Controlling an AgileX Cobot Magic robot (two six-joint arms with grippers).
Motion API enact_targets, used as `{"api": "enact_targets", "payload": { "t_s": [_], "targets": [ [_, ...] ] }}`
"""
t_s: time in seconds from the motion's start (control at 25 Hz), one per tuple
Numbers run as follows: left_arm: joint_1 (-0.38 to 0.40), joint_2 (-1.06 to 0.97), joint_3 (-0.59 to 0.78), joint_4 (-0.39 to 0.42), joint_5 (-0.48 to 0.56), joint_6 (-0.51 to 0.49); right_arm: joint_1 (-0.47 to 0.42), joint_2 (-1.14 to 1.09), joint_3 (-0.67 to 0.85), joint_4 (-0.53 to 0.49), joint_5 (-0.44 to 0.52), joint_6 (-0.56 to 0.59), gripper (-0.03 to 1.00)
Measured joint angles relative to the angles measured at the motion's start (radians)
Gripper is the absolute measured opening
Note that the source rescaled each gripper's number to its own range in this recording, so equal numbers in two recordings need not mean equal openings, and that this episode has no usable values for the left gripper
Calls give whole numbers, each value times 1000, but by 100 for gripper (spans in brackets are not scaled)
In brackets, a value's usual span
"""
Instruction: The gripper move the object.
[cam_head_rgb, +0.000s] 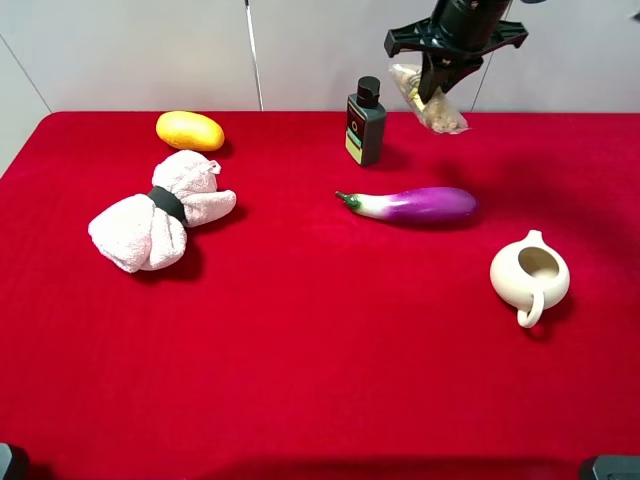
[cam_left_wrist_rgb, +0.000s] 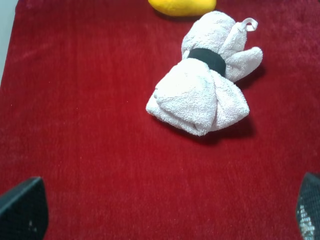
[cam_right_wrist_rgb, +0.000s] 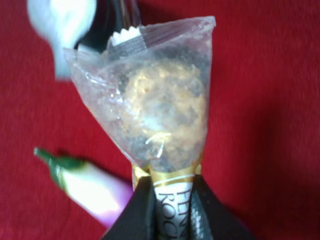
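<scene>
My right gripper (cam_head_rgb: 432, 88) hangs high over the back right of the red table, shut on the clear packet of golden-brown chocolates (cam_head_rgb: 432, 104), which dangles in the air beside the dark bottle. In the right wrist view the packet (cam_right_wrist_rgb: 160, 115) fills the frame, pinched between my black fingers (cam_right_wrist_rgb: 132, 215) at its gold-banded end. My left gripper is open; only its two black fingertips (cam_left_wrist_rgb: 22, 210) show at the corners of the left wrist view, above bare cloth near the towel.
A dark bottle (cam_head_rgb: 365, 122) stands at the back. A purple eggplant (cam_head_rgb: 415, 206) lies below the packet. A cream pitcher (cam_head_rgb: 530, 275) sits at the right. A yellow oval fruit (cam_head_rgb: 190, 130) and a rolled white towel (cam_head_rgb: 160, 212) lie at the left.
</scene>
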Motion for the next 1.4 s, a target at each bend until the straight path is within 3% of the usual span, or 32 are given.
{"api": "enact_targets", "payload": {
  "t_s": [0.2,0.56,1.4],
  "targets": [
    [0,0,0,0,0,0,-25,88,-81,0,0,-3,0],
    [0,0,0,0,0,0,-92,161,-98,0,-49,-4,0],
    [0,0,0,0,0,0,-95,246,-98,-20,-182,-4,0]
  ]
}}
